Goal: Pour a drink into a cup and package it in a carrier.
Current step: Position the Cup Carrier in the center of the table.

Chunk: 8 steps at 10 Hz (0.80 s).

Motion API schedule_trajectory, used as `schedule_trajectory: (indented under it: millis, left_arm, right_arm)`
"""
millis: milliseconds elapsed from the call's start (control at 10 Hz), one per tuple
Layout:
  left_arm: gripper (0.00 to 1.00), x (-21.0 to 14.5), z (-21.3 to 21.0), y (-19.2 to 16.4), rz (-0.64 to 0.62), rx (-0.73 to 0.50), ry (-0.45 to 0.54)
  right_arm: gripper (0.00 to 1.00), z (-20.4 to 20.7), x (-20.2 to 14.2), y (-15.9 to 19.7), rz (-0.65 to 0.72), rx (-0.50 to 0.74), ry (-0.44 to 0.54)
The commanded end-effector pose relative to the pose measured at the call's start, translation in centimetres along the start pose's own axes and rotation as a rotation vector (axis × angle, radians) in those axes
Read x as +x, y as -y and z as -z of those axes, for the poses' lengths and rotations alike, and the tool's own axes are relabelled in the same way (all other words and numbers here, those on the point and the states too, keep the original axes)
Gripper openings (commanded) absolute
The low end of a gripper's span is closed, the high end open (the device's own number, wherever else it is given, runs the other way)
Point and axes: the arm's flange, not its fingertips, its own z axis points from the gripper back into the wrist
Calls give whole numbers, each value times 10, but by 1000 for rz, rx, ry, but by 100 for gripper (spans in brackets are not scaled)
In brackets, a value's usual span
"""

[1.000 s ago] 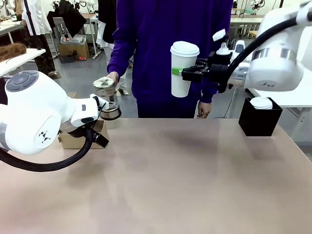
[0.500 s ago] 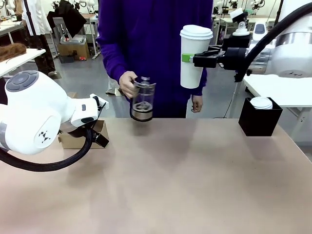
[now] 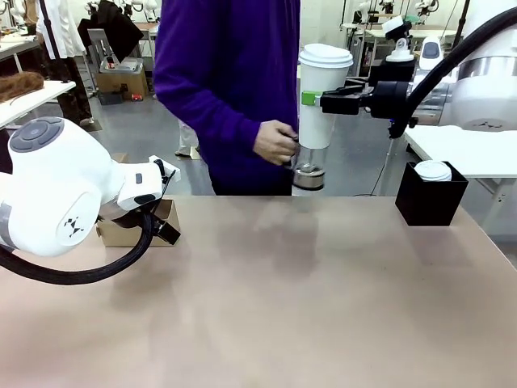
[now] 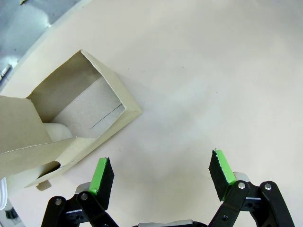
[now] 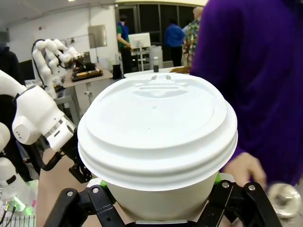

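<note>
While the tall white paper cup point(image 3: 323, 77), its white dome lid already on, hangs clamped in the right gripper point(image 3: 317, 100) above the worktop's point(image 3: 283, 307) far edge, pouring looks finished and packaging is left to do: the small brown cardboard carrier point(image 4: 90, 113) sits at the far left corner. A person's hand point(image 3: 275, 143) holds a clear metal-banded jug point(image 3: 308, 171) just beneath the cup. The left wrist view adds the carrier's open compartment and the left gripper point(image 4: 161, 172), fingers spread, empty.
</note>
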Motion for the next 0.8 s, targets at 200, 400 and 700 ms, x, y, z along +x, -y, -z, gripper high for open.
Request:
schedule_trajectory:
  millis: [200, 400, 700]
  left_arm:
    - [100, 0, 0, 0, 0, -1, 0]
    - [100, 0, 0, 0, 0, -1, 0]
    - [100, 0, 0, 0, 0, 0, 0]
  right_arm:
    - [80, 1, 3, 1, -4, -13, -1]
    - [80, 1, 3, 1, -4, -13, -1]
    - [80, 1, 3, 1, -4, -13, -1]
